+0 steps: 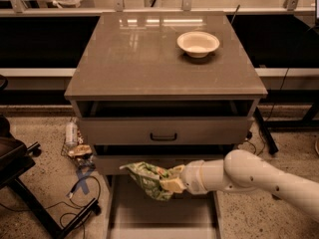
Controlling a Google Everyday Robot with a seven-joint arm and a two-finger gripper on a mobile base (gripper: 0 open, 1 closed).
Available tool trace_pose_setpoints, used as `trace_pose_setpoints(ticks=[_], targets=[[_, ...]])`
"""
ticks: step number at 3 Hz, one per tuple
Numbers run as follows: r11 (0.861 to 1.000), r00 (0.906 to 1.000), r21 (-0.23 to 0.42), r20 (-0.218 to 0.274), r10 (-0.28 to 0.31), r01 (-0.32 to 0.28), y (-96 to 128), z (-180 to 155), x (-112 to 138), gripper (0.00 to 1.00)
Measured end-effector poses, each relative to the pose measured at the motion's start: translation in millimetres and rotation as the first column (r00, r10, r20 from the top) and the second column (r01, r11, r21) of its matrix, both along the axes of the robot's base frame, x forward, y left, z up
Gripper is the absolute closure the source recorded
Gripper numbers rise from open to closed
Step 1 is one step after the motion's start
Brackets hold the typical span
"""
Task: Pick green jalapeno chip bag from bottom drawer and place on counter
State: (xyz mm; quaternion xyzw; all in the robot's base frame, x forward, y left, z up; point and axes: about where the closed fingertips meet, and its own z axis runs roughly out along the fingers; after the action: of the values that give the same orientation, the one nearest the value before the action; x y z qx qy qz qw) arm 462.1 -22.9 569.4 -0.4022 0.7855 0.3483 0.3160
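Counter [149, 59]: centre of frame, 1 bowl [198, 43] on its upper right part. Handled drawer [163, 132]: below the counter's front edge. Bottom drawer [164, 218]: lowest, pulled out toward the lower edge of frame. Gripper [169, 185]: lower centre, above the bottom drawer, clasping the green jalapeno chip bag [147, 178] at its left. Arm [259, 176]: enters from lower right. Bottle [72, 132] and cables [82, 183]: on the floor, left of the drawers.
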Motion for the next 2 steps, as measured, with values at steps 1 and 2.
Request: trace_pose_setpoints(ticks=[1, 2], targets=[[1.0, 0.9975, 0.008, 0.064, -0.029, 0.029, 13, 79, 6, 1.0], [0.993, 0.9804, -0.01, 0.162, -0.112, 0.116, 31, 188, 43, 1.0]])
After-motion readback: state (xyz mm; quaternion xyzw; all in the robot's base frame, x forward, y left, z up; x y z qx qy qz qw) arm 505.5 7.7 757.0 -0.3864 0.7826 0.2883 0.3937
